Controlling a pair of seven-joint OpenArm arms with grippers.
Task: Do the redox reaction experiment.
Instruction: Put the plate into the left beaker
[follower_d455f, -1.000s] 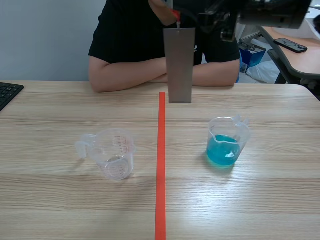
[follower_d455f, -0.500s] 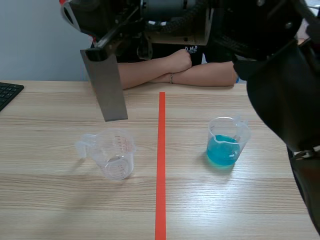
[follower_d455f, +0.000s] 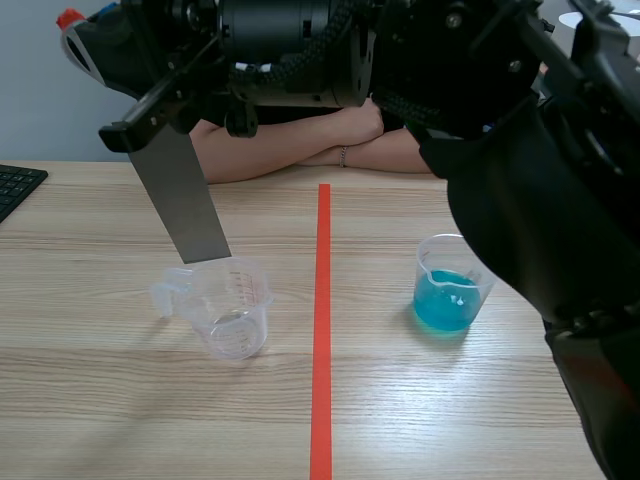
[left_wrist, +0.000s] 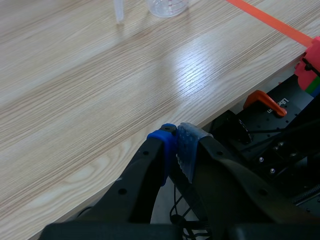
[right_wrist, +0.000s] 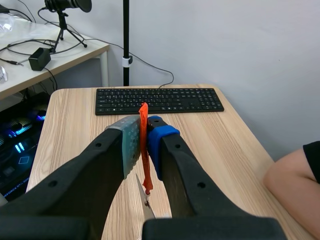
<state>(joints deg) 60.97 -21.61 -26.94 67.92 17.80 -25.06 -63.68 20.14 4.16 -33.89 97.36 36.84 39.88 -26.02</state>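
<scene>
Scene view — right claw (follower_d455f: 82, 42) clamps grey plate (follower_d455f: 185, 200), hanging tilted beneath it, above cup (follower_d455f: 232, 310).

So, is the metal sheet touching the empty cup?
Cannot tell. Scene view: the lower edge of the metal sheet overlaps the far rim of the empty cup, no plain gap or contact. Wrist views miss it.

A plain pale grey wall (right_wrist: 225, 40) rises ahead of the right gripper (right_wrist: 144, 137), past the light wood-grain table (right_wrist: 70, 120); a white desk (right_wrist: 65, 55) stands beside that table.
</scene>
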